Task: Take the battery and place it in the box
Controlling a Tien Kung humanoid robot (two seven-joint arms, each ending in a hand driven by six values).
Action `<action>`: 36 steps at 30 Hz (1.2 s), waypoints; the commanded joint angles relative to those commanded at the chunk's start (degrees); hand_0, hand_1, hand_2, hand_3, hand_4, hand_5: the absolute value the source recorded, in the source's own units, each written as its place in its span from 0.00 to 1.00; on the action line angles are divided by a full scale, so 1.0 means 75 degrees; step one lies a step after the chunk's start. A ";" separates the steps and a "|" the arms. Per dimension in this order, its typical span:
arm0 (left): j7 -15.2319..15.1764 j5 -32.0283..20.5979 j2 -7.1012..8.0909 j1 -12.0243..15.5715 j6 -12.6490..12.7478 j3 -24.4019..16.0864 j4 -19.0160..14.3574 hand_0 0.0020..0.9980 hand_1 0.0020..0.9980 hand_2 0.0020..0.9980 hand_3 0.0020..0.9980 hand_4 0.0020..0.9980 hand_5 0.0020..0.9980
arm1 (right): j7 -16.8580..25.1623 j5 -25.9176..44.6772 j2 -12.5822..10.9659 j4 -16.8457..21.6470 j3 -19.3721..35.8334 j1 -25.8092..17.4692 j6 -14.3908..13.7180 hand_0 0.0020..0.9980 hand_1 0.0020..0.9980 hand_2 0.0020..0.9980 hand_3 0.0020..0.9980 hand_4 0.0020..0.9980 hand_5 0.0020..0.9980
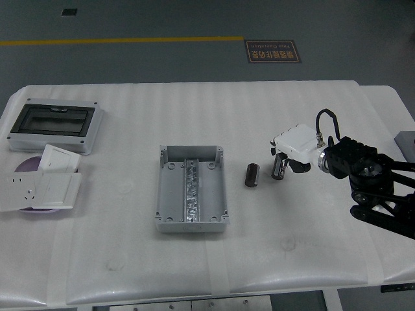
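Observation:
A small dark cylindrical battery [251,175] lies on the white table [214,110], just right of the open grey box [192,188]. The box has a metal rail along its middle and holds nothing else. My right hand [284,163] hovers a little to the right of the battery, apart from it. Its white back faces up, and its fingers [279,167] point down, closed on a second dark cylindrical battery. The black right arm [369,184] reaches in from the right edge. No left arm shows.
A grey enclosure with a dark window [55,125] sits at the far left. In front of it, white socket plates [42,184] lie over a purple disc [24,166]. A grey object [407,144] pokes in at the right edge.

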 joint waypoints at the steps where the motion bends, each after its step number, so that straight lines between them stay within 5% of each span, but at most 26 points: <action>1: -0.0001 0.0017 0.0000 0.0002 -0.0001 -0.0010 0.0000 0.65 0.67 0.60 0.63 0.63 0.01 | 0.0018 0.0003 0.0003 0.0008 0.0173 -0.0024 -0.0028 0.61 0.60 0.61 0.66 0.13 0.00; 7: -0.0003 0.0073 0.0010 -0.0014 -0.0004 -0.0039 0.0001 0.65 0.67 0.60 0.63 0.63 0.01 | 0.0101 0.0297 0.0045 0.0052 0.0926 -0.0153 -0.0085 0.61 0.60 0.61 0.66 0.14 0.00; 18: 0.0012 0.0118 -0.0010 0.0015 -0.0021 -0.0077 0.0002 0.65 0.67 0.60 0.63 0.63 0.01 | 0.0142 0.2329 0.0023 0.0054 0.1777 -0.0476 0.0469 0.61 0.60 0.61 0.66 0.14 0.00; 19: 0.0015 0.0131 -0.0008 0.0018 -0.0025 -0.0086 0.0002 0.65 0.67 0.60 0.63 0.63 0.01 | 0.0088 0.2503 0.0060 0.0005 0.1874 -0.0514 0.0559 0.63 0.65 0.74 0.75 0.47 0.07; 24: 0.0021 0.0186 -0.0003 0.0019 -0.0035 -0.0114 0.0004 0.65 0.67 0.60 0.63 0.63 0.01 | -0.0190 0.3133 0.0272 -0.0299 0.2133 -0.0658 0.1070 0.63 0.65 0.74 0.75 0.47 0.07; 25: 0.0020 0.0185 -0.0003 0.0017 -0.0036 -0.0111 0.0004 0.65 0.67 0.60 0.63 0.63 0.01 | -0.0238 0.3184 0.0312 -0.0356 0.2146 -0.0677 0.1156 0.68 0.76 0.97 1.00 0.70 0.12; 30: 0.0018 0.0172 -0.0005 0.0004 -0.0035 -0.0094 0.0004 0.65 0.67 0.60 0.63 0.63 0.01 | -0.0470 0.3124 0.0490 -0.0581 0.2144 -0.0754 0.1472 0.68 0.76 0.97 1.00 0.70 0.12; 31: 0.0019 0.0176 -0.0005 0.0003 -0.0036 -0.0097 0.0005 0.65 0.67 0.60 0.63 0.63 0.01 | -0.0516 0.3080 0.0518 -0.0611 0.2150 -0.0766 0.1522 0.69 0.78 1.00 1.00 0.82 0.18; 36: 0.0017 0.0163 -0.0007 -0.0003 -0.0033 -0.0088 0.0006 0.65 0.67 0.60 0.63 0.63 0.01 | -0.0667 0.2972 0.0597 -0.0701 0.2141 -0.0796 0.1683 0.69 0.78 1.00 1.00 0.82 0.18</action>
